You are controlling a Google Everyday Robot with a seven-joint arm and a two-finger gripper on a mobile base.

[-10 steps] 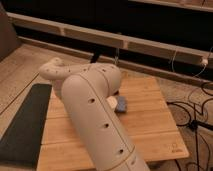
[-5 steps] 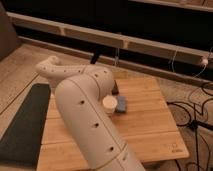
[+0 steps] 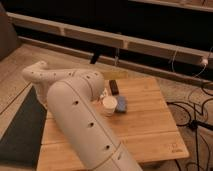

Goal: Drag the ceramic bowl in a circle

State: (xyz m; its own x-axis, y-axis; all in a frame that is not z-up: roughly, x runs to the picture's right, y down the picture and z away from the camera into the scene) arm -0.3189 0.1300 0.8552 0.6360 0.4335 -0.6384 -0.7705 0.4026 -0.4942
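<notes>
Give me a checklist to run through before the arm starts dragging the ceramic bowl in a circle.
1. Sight of the ceramic bowl: cannot tell; only a dark object, a small white object, the white cup and the blue pad show past the arm.
2. Contact of the jaws with the bowl: cannot tell; they are shut, hidden behind the arm at the table's left edge.
3. Cup out of the path: not ok; it stands mid-table beside the blue pad.
4. Room on the table: ok; bare wood beyond the pad.

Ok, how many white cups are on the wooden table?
1. The white cup stands mid-table, just left of the blue pad. The robot's arm covers the left of the table and hides the gripper behind it, so more could be hidden.
</notes>
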